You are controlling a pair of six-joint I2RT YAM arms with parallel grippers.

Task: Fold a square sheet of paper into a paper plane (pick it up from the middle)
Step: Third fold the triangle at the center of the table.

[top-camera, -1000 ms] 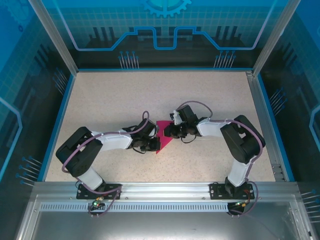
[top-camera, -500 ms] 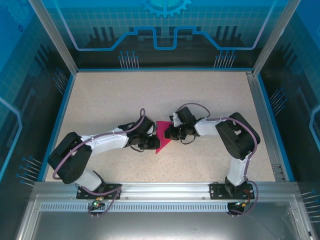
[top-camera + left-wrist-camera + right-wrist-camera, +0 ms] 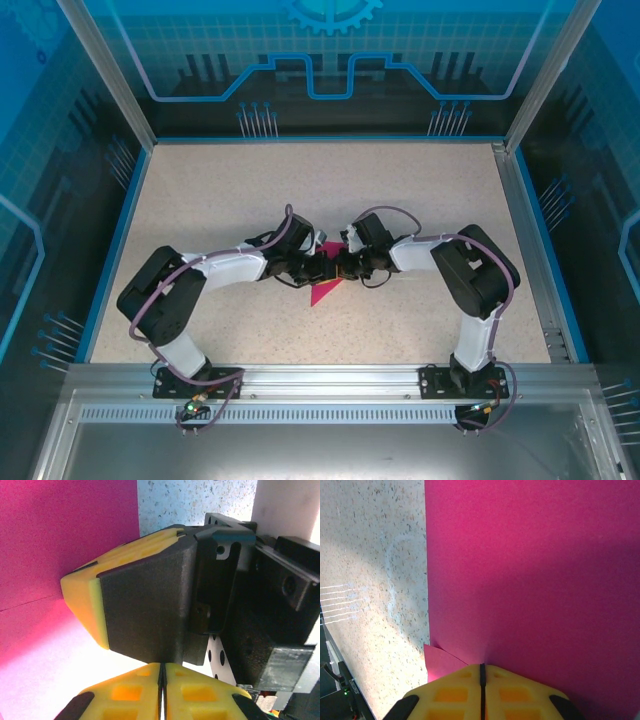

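- Left gripper: its yellow pads are pressed together, with only a thin seam between them and nothing seen in it.
- Right gripper: its pads are also closed to a thin seam, with the tips over the paper.
- One right finger, black with a yellow pad, sits just ahead of the left tips.
- The magenta paper lies flat ahead of and beneath both tips. A small flap pokes out just left of the right tips, and the paper's straight edge borders the speckled table further left.
- From above, a pink corner points toward the bases, just near of the grippers.
- The left arm and right arm both reach inward and low, elbows bent outward, wrists meeting tip to tip.
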